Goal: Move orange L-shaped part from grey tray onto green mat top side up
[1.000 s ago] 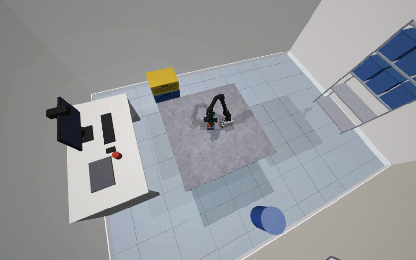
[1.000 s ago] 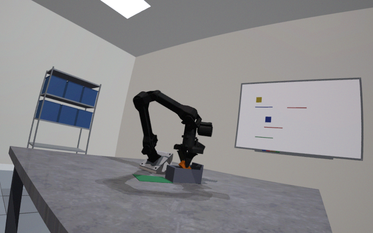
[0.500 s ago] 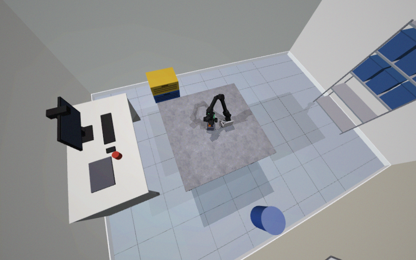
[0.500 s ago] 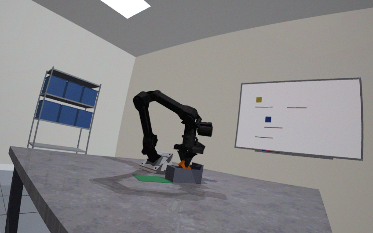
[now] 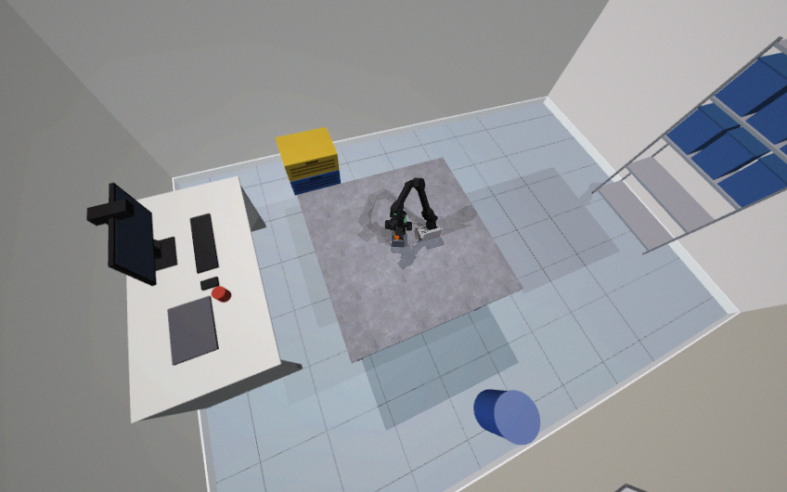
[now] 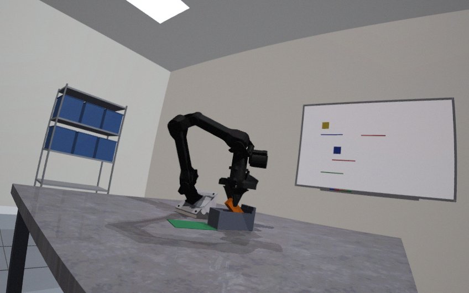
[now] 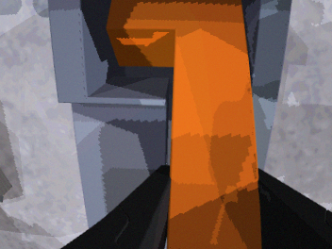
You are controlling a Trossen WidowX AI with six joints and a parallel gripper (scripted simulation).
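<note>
The orange L-shaped part (image 5: 396,237) (image 6: 239,208) (image 7: 212,108) is tilted in the grey tray (image 5: 398,243) (image 6: 229,221) (image 7: 68,71). Its straight end is up above the rim on the mat side, and its L-shaped end is down in the pocket. My gripper (image 6: 233,202) (image 7: 208,176) points down over the tray and is shut on the straight raised end, one finger on each side. The lower end is hidden by the tray walls in the exterior view. The green mat (image 6: 189,224) lies flat against the tray's side; the arm mostly hides it in the top view.
The arm's light base plate (image 5: 429,233) (image 6: 203,203) stands on the grey table (image 5: 400,302) (image 6: 166,262), close to the tray and mat. The tray's walls stand around the part's lower end. A desk, drawers, a shelf and a blue bin stand away from the table.
</note>
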